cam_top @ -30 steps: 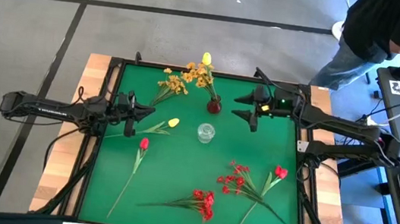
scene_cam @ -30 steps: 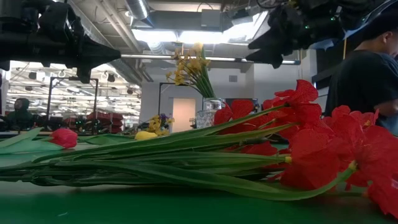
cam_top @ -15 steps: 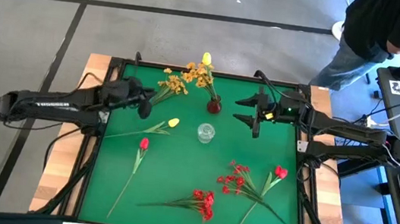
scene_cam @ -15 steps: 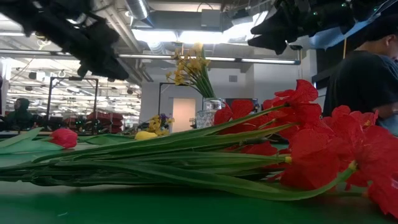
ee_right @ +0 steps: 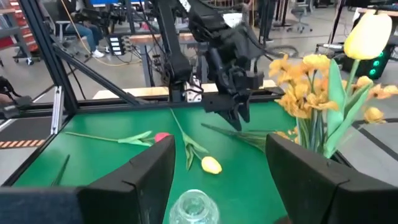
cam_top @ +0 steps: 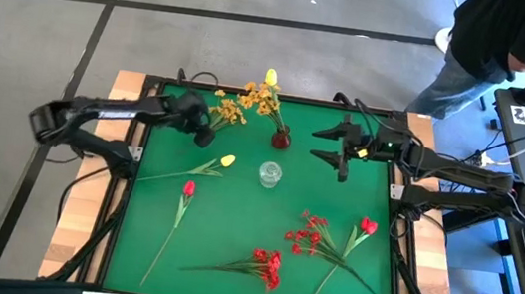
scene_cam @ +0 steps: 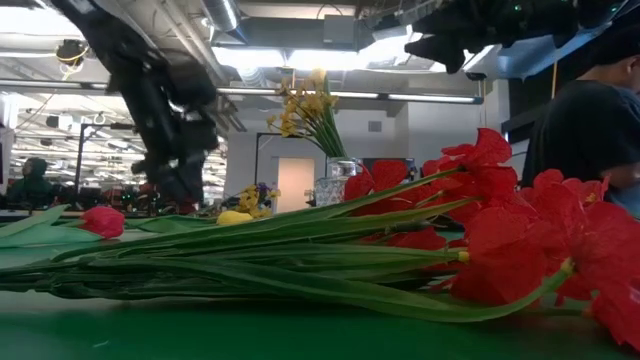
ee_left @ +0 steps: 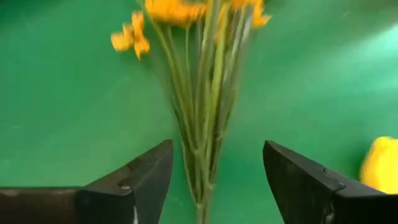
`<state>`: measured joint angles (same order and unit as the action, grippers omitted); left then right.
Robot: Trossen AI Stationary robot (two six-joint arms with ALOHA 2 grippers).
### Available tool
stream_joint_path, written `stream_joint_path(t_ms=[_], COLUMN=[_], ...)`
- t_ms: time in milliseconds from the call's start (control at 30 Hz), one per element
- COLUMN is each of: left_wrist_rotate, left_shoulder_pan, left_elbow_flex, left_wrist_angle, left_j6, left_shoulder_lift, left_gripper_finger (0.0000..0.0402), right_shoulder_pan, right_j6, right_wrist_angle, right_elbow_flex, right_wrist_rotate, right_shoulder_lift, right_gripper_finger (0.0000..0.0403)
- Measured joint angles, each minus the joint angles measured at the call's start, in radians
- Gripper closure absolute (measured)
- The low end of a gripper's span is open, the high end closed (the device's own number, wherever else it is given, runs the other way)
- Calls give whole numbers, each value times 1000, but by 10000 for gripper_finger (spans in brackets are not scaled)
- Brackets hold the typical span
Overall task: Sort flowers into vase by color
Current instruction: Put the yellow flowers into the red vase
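Yellow-orange spray [ee_left: 205, 93] lies on the green mat [ee_left: 68, 124], stems between the left gripper's [ee_left: 214, 180] wide-open, empty fingers. Right gripper [cam_top: 331, 143] hovers spread open, also empty.

High view: overhead, straight down on the whole green table [cam_top: 234, 214]. Low view: at table height, level, red spray [scene_cam: 520, 240] close. Left wrist view: very near, over the yellow-orange spray [ee_left: 199, 93]. Right wrist view: faces across the table; shares the yellow tulip [ee_right: 211, 165] at 9 o'clock with the overhead.
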<state>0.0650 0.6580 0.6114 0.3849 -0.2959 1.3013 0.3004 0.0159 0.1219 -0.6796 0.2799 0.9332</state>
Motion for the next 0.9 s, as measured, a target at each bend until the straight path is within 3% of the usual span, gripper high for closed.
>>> stream_joint_path(t_ms=[233,400,567,800,900], left_wrist_rotate=[-10,49,68,105,117], left_shoulder_pan=[32,25,25,27,26], left_elbow_flex=[61,124,168,214,230], left_wrist_angle=[7,58,108,163,193], left_j6=[46,37,29,-63,-63], left_shoulder_lift=[199,292,319,324,323], left_gripper_finger=[155,172,237,380,387], right_shoulder_pan=[0,0,0,0,0], right_j6=[26,42,43,45,44], right_wrist_angle=[-36,-48,-53,-70,-74], right_elbow_flex=[0,0,0,0,0], right_wrist_rotate=[-8,-9,-9,-10,-10], right_shoulder_lift=[0,0,0,0,0], right_gripper_finger=[155,155,155,155,155])
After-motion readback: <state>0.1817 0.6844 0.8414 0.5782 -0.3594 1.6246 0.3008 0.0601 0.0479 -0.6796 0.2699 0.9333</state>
